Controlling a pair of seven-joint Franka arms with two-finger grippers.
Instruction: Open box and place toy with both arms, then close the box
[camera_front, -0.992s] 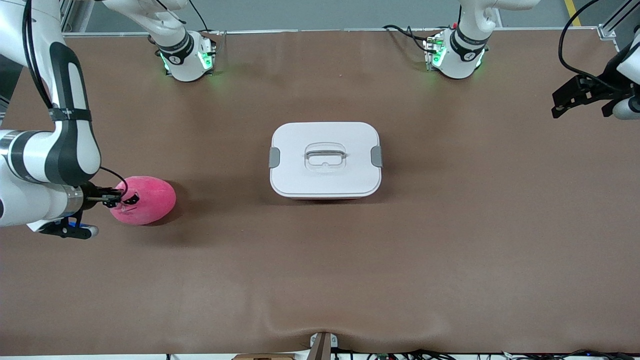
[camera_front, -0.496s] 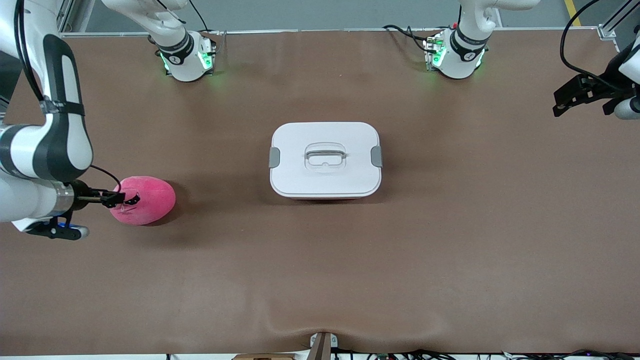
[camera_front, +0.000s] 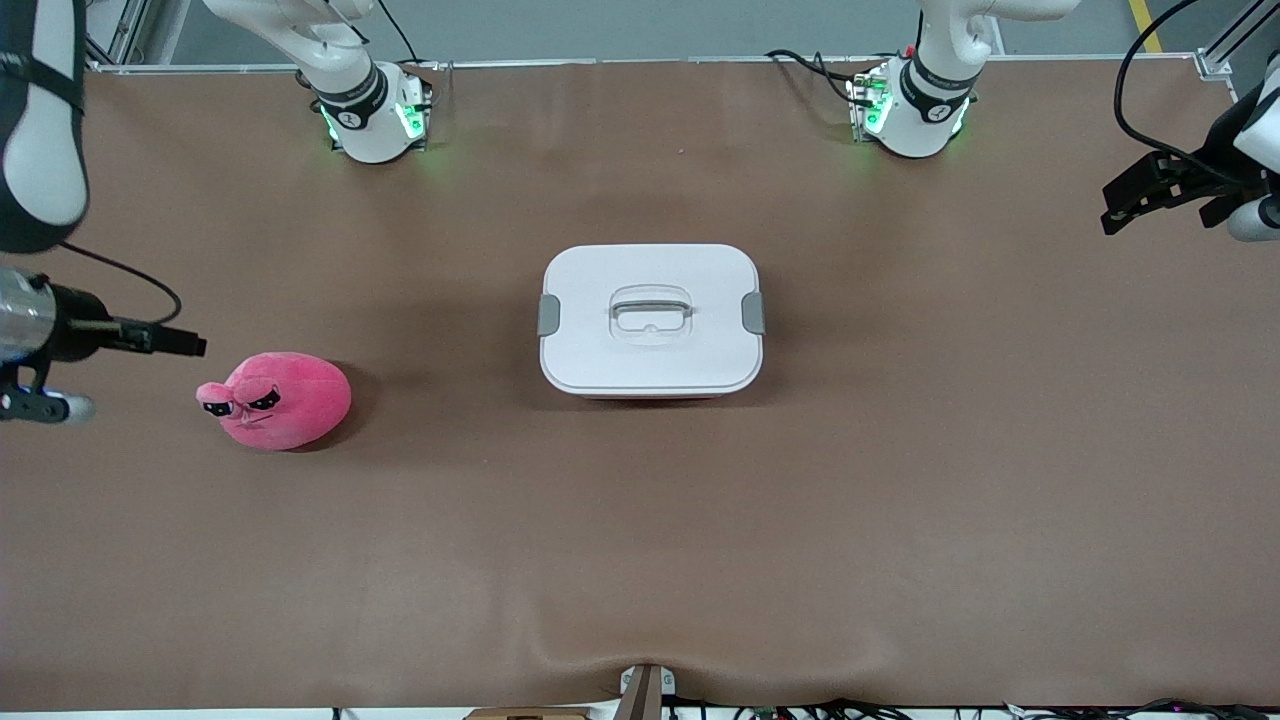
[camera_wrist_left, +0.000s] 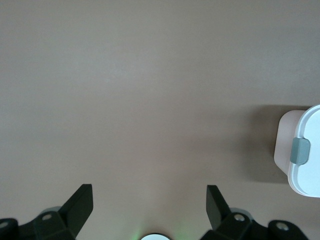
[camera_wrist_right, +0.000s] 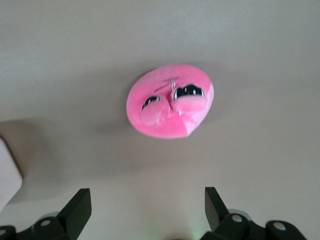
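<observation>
From the front camera, the box (camera_front: 651, 320) sat shut at mid-table, its white lid (camera_front: 650, 278) on and a grey clip (camera_front: 549, 315) at each end. The toy (camera_front: 276, 400) lay on the table (camera_front: 900, 520) well apart from the box, toward the right arm's end and slightly nearer the camera, sunglasses face turned away from the box. The right gripper (camera_front: 180, 345) hung high above the table, well up from the toy, clear of it and holding nothing. The left gripper (camera_front: 1150, 190) waited at the left arm's end, well apart from the box. In the left wrist view, the left gripper (camera_wrist_left: 150, 202) stood wide open and empty over bare table, one clipped end of the box (camera_wrist_left: 302, 150) at the edge. In the right wrist view, the right gripper (camera_wrist_right: 148, 202) was spread wide with nothing between its fingers (camera_wrist_right: 80, 205), the toy (camera_wrist_right: 170, 107) lying apart from them.
</observation>
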